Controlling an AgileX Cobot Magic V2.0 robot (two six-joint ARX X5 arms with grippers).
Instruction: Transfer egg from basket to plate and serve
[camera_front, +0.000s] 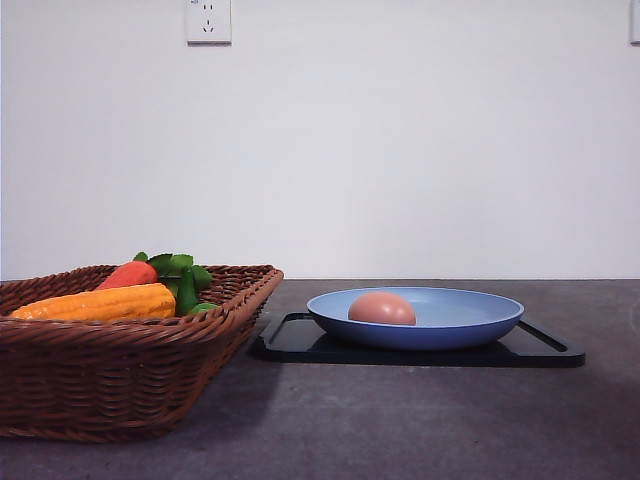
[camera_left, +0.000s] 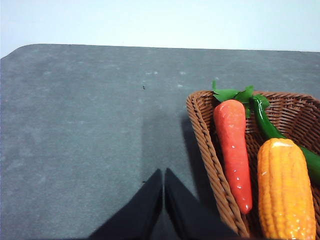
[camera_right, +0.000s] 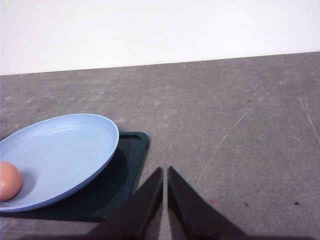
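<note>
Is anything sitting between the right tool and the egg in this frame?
Nothing visible does. The egg already lies in the plate on the black tray. The right tool, closed and empty, is over bare table beside the tray's corner, with only the tray's edge and the plate's near rim between.

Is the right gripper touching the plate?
Apart. In the right wrist view the right gripper, shut, hangs over bare table, with tray between it and the plate.
</note>
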